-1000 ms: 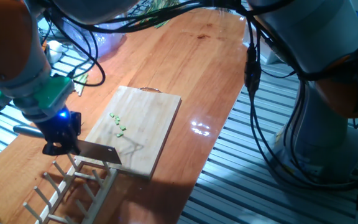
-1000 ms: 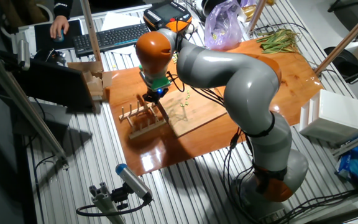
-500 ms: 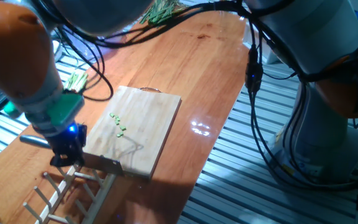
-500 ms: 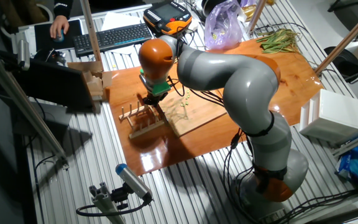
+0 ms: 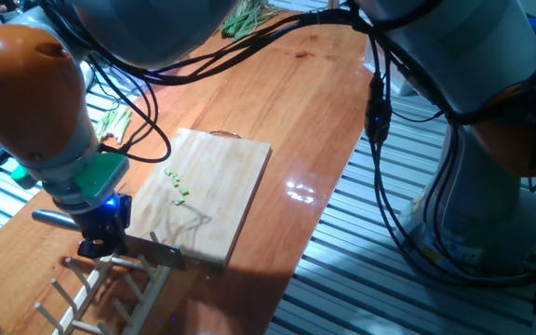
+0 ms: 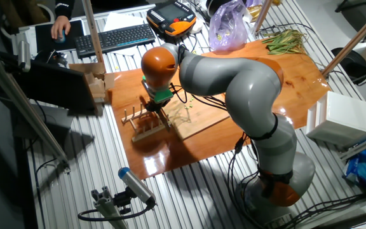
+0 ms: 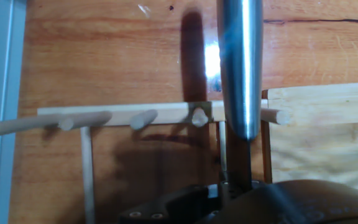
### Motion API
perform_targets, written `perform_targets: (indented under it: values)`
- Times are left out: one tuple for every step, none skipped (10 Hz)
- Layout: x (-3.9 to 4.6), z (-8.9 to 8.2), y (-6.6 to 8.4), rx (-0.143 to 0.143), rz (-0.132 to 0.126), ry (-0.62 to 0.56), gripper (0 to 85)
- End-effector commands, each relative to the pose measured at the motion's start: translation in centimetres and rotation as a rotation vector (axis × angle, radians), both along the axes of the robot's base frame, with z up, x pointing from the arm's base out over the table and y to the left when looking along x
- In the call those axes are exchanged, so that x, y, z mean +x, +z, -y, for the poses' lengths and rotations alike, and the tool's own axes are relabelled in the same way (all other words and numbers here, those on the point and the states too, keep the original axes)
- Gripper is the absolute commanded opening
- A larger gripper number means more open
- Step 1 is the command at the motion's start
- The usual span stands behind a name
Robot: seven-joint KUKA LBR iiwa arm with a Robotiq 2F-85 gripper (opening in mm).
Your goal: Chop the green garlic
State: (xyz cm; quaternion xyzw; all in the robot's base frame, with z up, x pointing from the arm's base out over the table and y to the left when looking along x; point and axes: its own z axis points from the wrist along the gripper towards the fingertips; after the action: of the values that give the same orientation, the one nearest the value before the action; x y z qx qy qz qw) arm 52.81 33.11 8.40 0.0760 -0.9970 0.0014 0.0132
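The green garlic (image 5: 176,184) lies as several tiny bright green bits on the pale wooden cutting board (image 5: 221,200), which also shows in the other fixed view (image 6: 202,113). My gripper (image 5: 100,238) is to the left of the board, over the wooden dowel rack (image 5: 110,288). It is shut on a knife. The steel handle (image 5: 52,216) sticks out to the left and the blade (image 5: 154,249) points at the board's near corner. In the hand view the handle (image 7: 241,62) runs across the rack's dowels (image 7: 145,117). The garlic bits are out of the hand view.
A bunch of thicker pale green stalk sections (image 5: 114,119) lies left of the board. A heap of leafy stalks (image 6: 286,39) and a purple bag (image 6: 227,28) sit at the table's far end. A keyboard (image 6: 116,39) and a person's hand (image 6: 61,28) are beyond the table.
My gripper has moved with the knife almost straight down and toward the dowel rack. The blade now sits lower, at the rack. The garlic bits have not moved.
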Motion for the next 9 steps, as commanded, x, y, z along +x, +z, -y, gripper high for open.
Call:
perform_targets:
  values:
    - [0.0,0.1,-0.3,-0.009,0.002,0.006,0.0]
    - [0.04,0.4,-0.8,-0.009,0.008,0.011,0.0]
    - [0.14,0.6,-1.4,-0.004,0.013,0.011,0.0]
    - [0.2,0.8,-2.0,0.002,0.016,0.007,0.0]
    - [0.2,1.0,-2.4,0.011,0.016,-0.003,0.0]
    - [0.21,1.1,-2.6,0.011,0.017,-0.006,0.0]
    - [0.18,1.0,-2.6,0.011,0.017,-0.015,0.0]
    - [0.06,0.9,-2.6,0.007,0.019,-0.036,17.0]
    - [-0.05,0.8,-2.7,0.006,0.022,-0.049,17.0]
